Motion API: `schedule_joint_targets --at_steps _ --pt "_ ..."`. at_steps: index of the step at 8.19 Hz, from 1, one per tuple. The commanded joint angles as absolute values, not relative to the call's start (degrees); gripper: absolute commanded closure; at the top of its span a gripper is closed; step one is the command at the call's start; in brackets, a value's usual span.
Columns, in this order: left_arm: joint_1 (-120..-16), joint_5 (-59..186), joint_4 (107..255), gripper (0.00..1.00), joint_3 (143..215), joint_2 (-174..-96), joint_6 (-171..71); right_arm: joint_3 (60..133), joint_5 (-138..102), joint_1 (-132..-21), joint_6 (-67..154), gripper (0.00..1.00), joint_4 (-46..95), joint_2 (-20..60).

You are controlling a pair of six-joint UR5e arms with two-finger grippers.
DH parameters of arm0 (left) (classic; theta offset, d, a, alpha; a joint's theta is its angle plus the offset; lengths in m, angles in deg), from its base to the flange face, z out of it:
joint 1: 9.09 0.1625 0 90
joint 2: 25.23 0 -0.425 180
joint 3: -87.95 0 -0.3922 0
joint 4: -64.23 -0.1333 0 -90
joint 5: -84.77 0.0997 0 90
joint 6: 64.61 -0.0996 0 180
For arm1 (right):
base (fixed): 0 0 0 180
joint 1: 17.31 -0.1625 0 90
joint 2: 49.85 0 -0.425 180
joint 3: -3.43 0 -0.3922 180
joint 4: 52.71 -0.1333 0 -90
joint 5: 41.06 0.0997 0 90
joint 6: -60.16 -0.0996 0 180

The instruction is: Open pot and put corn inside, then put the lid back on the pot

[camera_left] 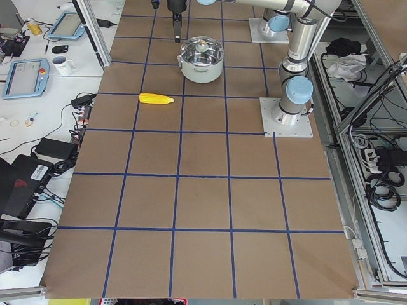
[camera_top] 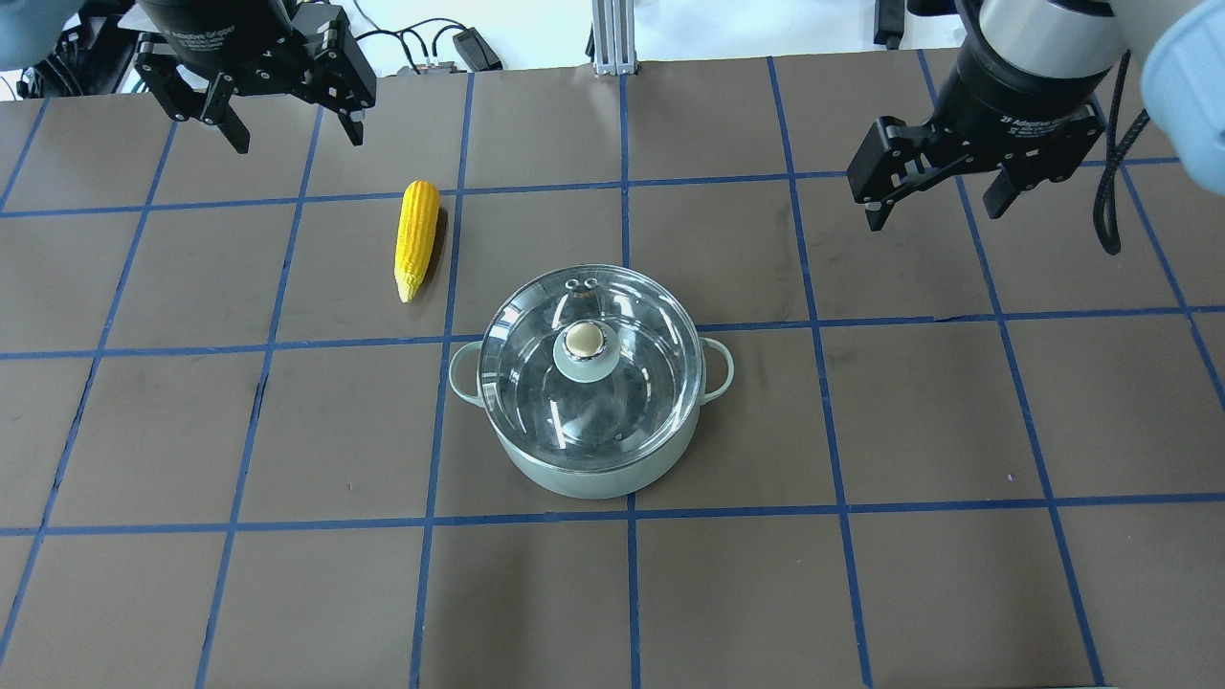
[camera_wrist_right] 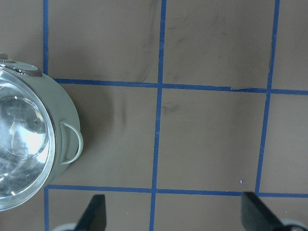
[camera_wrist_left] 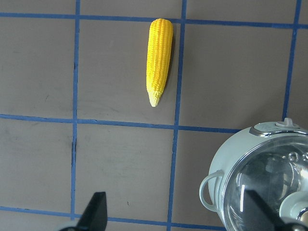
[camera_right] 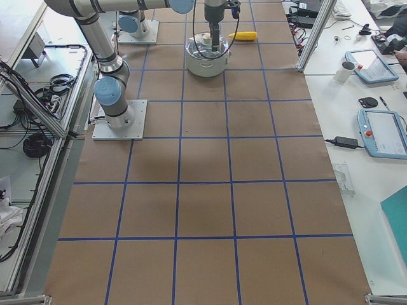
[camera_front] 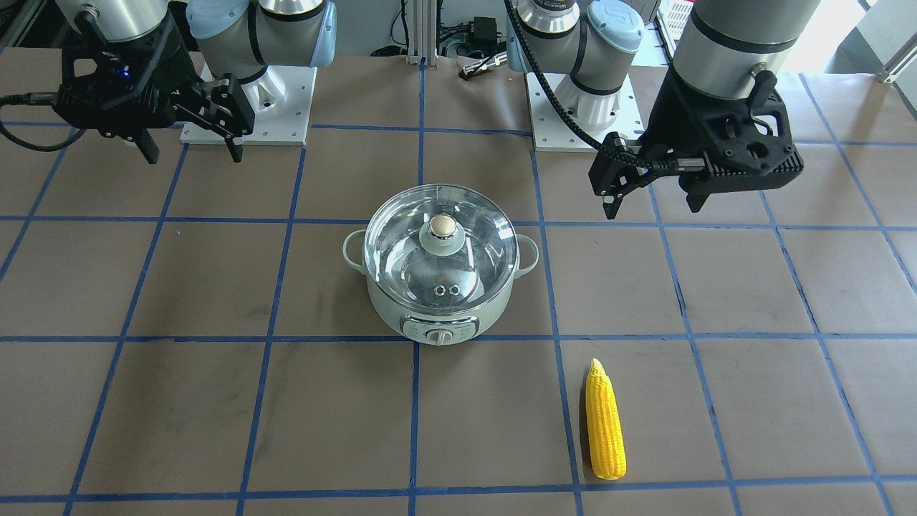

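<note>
Task status at this moment: no step was done.
- Pot [camera_top: 593, 471]: stood mid-table [camera_top: 861, 593], closed.
- Lid [camera_top: 536, 392]: was seated on the pot, nothing touching it.
- Corn [camera_top: 417, 239]: lay flat on your robot's left, well apart from the pot, tip towards the robot.
- Left gripper [camera_top: 295, 132]: jaws spread, empty, hovering beyond the corn.
- Right gripper [camera_top: 933, 212]: jaws spread, empty, off to the pot's right.

Left for you, as I judged it: lift the lid, load the corn, reseat the lid.
</note>
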State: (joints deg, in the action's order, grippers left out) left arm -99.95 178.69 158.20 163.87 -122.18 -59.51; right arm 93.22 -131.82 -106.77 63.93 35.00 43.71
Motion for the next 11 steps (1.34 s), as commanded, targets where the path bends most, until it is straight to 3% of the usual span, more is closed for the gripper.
schedule_joint_targets --at_steps 1,3,5,7,11 --pt "-99.97 179.16 158.19 0.0 163.98 -121.65 -59.69 93.26 -131.85 -106.78 63.94 0.0 34.83 43.76" --pt "-99.62 178.81 156.88 0.0 164.15 -123.22 -66.23 93.26 -131.5 -106.87 63.94 0.0 34.56 43.67" --pt "-99.62 178.55 146.37 0.0 164.15 -130.91 -67.59 93.26 -131.58 -106.95 63.94 0.0 33.95 43.67" --pt "-98.92 177.33 145.28 0.0 164.15 -136.74 -71.79 92.99 -132.54 -108.09 62.11 0.0 34.47 42.62" --pt "-93.64 173.62 130.06 0.0 168.36 -146.41 -73.76 89.12 -132.46 -125.45 37.28 0.0 45.25 28.75"
